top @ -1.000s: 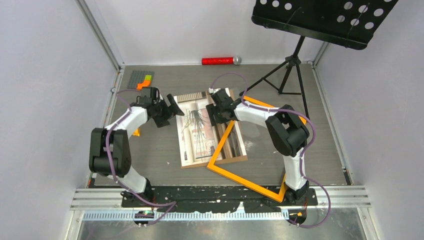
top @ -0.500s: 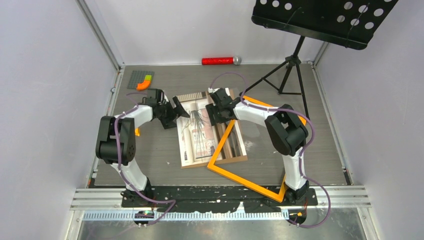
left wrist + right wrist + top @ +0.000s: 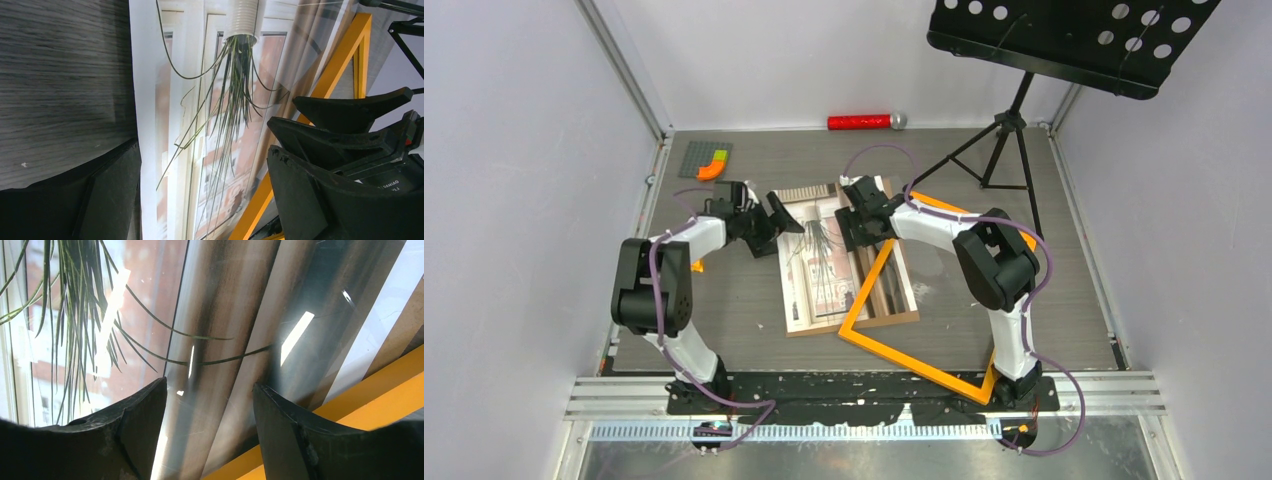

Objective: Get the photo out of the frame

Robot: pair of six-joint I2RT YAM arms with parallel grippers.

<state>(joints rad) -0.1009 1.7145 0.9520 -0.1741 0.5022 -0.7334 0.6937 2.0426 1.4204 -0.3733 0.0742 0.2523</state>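
The photo (image 3: 822,262), a spiky plant at a window, lies face up on the table. The orange frame (image 3: 912,364) lies askew to its right, one side crossing the photo's right part. My left gripper (image 3: 782,218) is open at the photo's upper left edge, its jaws straddling that edge in the left wrist view (image 3: 205,200), where the photo (image 3: 210,100) and the frame (image 3: 345,50) also show. My right gripper (image 3: 856,228) is open over the photo's upper right. In the right wrist view it (image 3: 210,425) is low over the glossy curtain part of the photo (image 3: 215,315), beside the frame (image 3: 370,390).
A brown backing board (image 3: 896,316) lies under the photo. A black music stand (image 3: 1004,140) stands at the back right. A red cylinder (image 3: 859,121) lies by the back wall. A grey baseplate with bricks (image 3: 705,158) sits at the back left.
My left arm has swung right and its open gripper has reached the photo's upper left edge. My right gripper has stayed put over the photo.
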